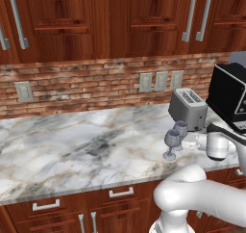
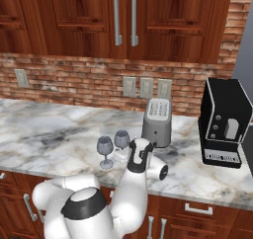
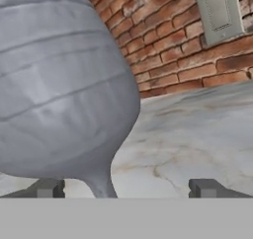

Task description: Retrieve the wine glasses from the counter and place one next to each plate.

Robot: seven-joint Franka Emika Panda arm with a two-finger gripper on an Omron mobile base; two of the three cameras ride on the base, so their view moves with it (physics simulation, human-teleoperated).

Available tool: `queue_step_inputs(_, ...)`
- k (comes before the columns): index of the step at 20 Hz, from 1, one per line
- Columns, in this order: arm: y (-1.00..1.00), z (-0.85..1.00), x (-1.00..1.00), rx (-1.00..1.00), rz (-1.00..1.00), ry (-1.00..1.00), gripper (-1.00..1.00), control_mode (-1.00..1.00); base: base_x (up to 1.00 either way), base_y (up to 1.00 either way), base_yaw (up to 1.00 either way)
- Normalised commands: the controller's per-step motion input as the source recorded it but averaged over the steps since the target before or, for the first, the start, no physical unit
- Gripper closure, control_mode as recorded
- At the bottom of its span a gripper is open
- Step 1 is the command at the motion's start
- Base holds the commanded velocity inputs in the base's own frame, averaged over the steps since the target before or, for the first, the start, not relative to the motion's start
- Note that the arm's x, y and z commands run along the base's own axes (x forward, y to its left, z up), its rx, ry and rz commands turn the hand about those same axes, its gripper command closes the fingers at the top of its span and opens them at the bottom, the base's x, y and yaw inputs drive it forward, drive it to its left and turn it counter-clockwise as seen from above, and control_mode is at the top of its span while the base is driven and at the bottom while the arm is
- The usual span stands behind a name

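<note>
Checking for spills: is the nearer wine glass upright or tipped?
Upright: the nearer wine glass stands on its foot on the counter, bowl up.

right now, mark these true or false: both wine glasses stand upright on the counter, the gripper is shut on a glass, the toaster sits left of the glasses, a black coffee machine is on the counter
1. Both wine glasses stand upright on the counter. True.
2. The gripper is shut on a glass. False: its jaws are open, with a glass stem between the fingertips.
3. The toaster sits left of the glasses. False: it stands to their right, nearer the wall.
4. A black coffee machine is on the counter. True.
</note>
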Motion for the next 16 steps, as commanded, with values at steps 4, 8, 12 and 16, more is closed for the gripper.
queue_step_inputs(4,0.06,0.00,0.15,-0.05,0.00,0.00,-1.00,-1.00,0.00,0.00,0.00)
queue_step_inputs(8,-0.03,-0.04,0.04,0.00,0.01,0.00,1.00,-1.00,0.00,0.00,0.00)
queue_step_inputs(12,-0.27,0.00,-0.01,0.00,0.02,-0.06,1.00,-1.00,0.00,0.00,0.00)
queue_step_inputs(16,-0.13,0.00,0.00,0.00,0.01,-0.07,1.00,-1.00,0.00,0.00,0.00)
